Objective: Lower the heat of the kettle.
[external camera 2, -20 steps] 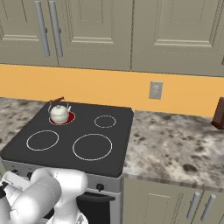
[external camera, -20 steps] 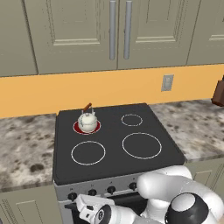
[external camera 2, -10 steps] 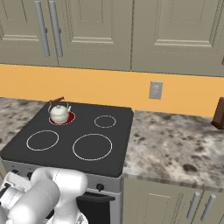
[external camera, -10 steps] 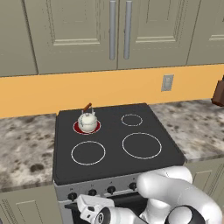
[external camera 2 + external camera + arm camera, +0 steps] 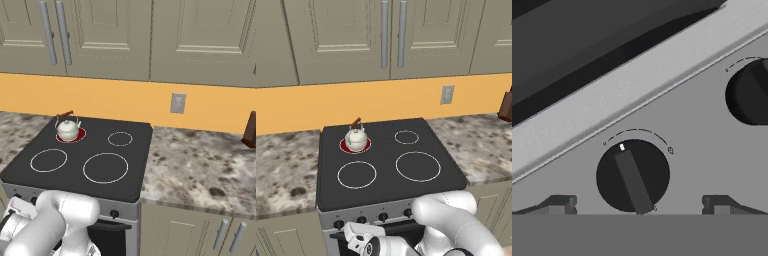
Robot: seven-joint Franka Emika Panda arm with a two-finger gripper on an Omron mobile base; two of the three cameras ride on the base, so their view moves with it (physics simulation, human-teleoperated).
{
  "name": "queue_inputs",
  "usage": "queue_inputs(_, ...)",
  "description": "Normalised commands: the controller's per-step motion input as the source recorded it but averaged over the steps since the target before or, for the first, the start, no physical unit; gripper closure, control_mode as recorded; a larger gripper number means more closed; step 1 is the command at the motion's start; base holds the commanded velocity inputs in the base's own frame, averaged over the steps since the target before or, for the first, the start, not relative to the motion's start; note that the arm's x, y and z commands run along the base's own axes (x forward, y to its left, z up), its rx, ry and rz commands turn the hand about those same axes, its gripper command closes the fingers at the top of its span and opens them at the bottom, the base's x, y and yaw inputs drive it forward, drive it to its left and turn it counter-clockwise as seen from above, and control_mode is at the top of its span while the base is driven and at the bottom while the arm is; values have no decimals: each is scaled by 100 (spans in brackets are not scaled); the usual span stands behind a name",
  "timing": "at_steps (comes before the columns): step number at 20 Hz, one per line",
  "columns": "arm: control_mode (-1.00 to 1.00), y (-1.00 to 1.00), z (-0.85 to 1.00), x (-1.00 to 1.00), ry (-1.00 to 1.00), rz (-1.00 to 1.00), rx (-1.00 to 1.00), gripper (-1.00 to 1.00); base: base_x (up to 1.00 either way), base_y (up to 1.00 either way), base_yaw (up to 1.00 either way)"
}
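The kettle (image 5: 356, 139) sits on the glowing burner (image 5: 346, 145) at the stove's (image 5: 431, 137) back-left corner. The gripper (image 5: 640, 204), fingers spread and holding nothing, straddles 1 knob (image 5: 632, 175); off-centre closing could slip, or overturning might cut heat entirely.

One kettle (image 5: 356, 139), four burner rings (image 5: 418, 166), two knobs (image 5: 632, 176) close up, one outlet (image 5: 447, 94).
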Motion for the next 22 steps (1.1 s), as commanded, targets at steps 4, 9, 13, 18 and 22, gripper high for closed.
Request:
queue_inputs(4, -100, 0, -16, 3, 0, 1, 0, -100, 0, 0, 0)
queue_inputs(9, -100, 1, -10, 6, -1, 0, 1, -100, 0, 0, 0)
queue_inputs(13, -100, 2, -3, 7, 0, 0, 0, 100, 0, 0, 0)
queue_inputs(18, -100, 2, 0, 4, 0, 0, 0, 100, 0, 0, 0)
queue_inputs(22, -100, 0, 0, 0, 0, 1, 0, 100, 0, 0, 0)
